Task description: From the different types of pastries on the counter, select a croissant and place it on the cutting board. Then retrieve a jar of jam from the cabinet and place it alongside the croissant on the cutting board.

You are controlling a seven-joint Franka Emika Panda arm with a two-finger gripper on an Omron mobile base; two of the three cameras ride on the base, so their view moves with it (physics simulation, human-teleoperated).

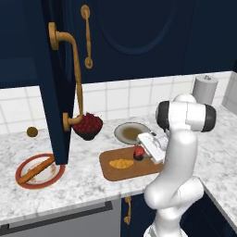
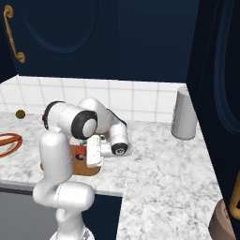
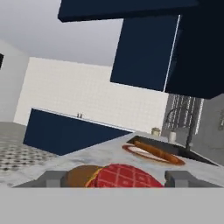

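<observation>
The brown cutting board (image 1: 109, 172) lies on the marble counter (image 1: 78, 185) in front of me. The golden croissant (image 1: 121, 163) rests on its middle. Just right of it the small red jar of jam (image 1: 138, 153) stands on the board. My gripper (image 1: 142, 150) reaches in low from the right, with the jar between its fingers. In the hand view the jar (image 3: 127, 177) sits between the two fingertips (image 3: 52, 178) with a gap on each side, so the gripper (image 3: 117, 179) is open. The croissant (image 3: 78, 175) peeks out beyond the jar. The right base view shows the jar (image 2: 81, 151) at the gripper (image 2: 85, 153).
The navy cabinet door (image 1: 53, 92) hangs open over the counter, left of the board. A red-rimmed plate (image 1: 28, 179) holding the brown stick pastry (image 1: 36, 169) lies at the left. A dark bowl of berries (image 1: 87, 126) and a round dish (image 1: 132, 133) stand behind the board. A grey roll (image 1: 205, 89) stands far right.
</observation>
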